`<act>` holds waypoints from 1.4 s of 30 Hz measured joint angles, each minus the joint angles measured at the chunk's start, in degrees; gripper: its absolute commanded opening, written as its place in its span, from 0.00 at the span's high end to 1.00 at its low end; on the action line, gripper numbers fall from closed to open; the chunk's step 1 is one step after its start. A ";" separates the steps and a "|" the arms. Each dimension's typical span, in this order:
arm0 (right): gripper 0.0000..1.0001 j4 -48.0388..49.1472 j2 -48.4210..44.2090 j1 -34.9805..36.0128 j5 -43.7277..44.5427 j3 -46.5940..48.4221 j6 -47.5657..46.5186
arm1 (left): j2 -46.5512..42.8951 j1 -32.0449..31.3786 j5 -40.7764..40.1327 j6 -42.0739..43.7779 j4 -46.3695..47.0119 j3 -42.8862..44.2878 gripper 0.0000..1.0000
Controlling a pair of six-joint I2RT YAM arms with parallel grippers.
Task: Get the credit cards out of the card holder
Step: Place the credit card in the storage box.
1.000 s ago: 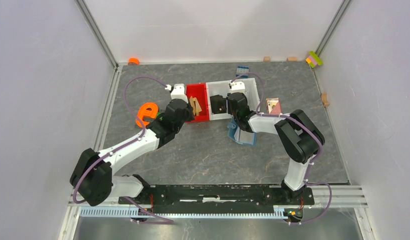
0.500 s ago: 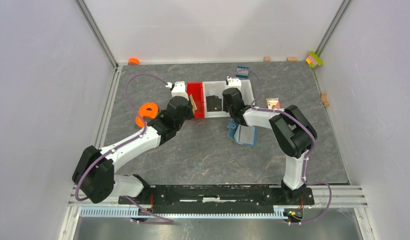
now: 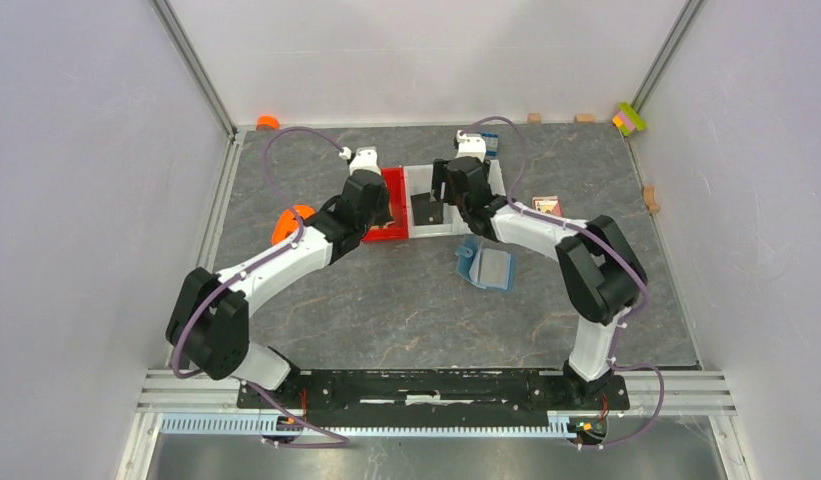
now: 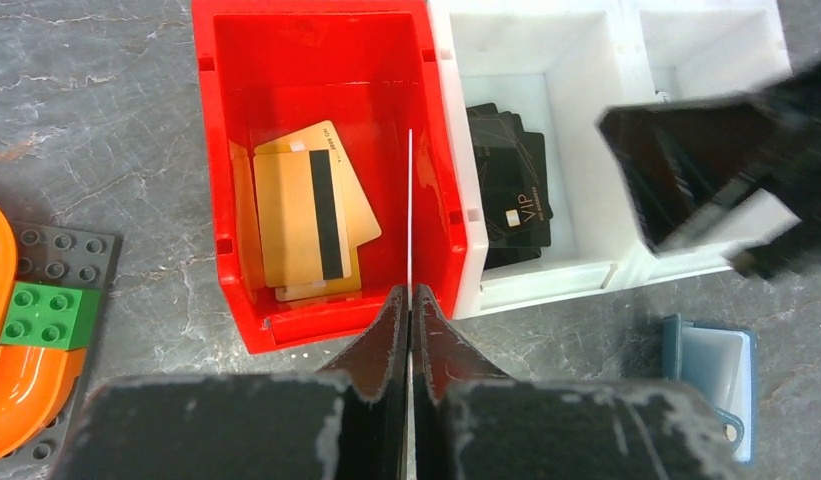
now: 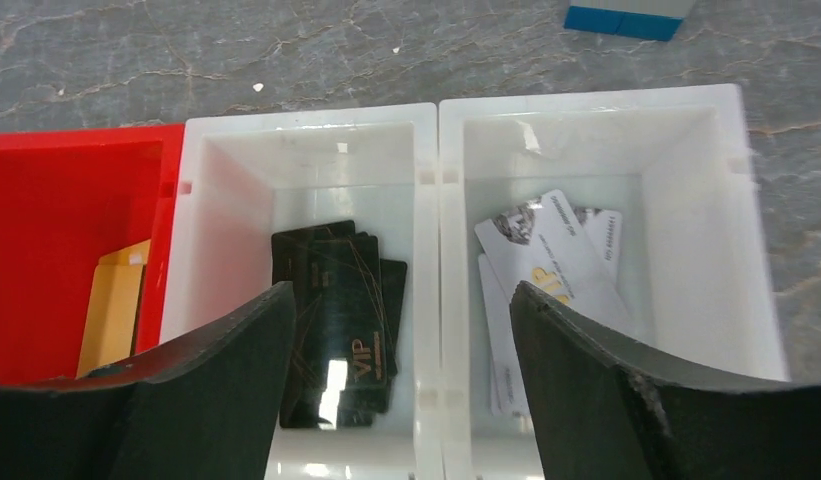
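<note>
The card holder (image 3: 486,265) lies open on the table in front of the bins, and its pale blue inside shows at the card holder (image 4: 706,365). My left gripper (image 4: 410,290) is shut on a thin credit card (image 4: 410,200) seen edge-on over the red bin (image 4: 216,200). Gold cards (image 4: 306,220) lie in that bin. My right gripper (image 5: 401,290) stands open above the white bins (image 5: 431,200), nothing between its fingers. Black cards (image 5: 336,300) lie in the middle compartment, silvery ones (image 5: 556,260) in the right one. From above, left gripper (image 3: 376,205) and right gripper (image 3: 451,190) hang over the bins.
An orange curved piece (image 3: 291,222) on a studded plate with a green brick (image 4: 41,310) lies left of the red bin. A blue brick (image 3: 489,143) sits behind the white bins, a small card-like item (image 3: 546,205) to their right. Coloured blocks (image 3: 629,118) lie at the back wall.
Both arms reached farther over the bins. The right gripper shifted the bins to the left, then opened its jaws and rose. The left gripper kept its card over the red bin.
</note>
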 measured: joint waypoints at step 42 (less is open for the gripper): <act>0.13 -3.04 -38.49 2.62 -4.28 -34.36 -1.84 | 15.54 0.85 6.58 4.09 -26.62 23.63 0.28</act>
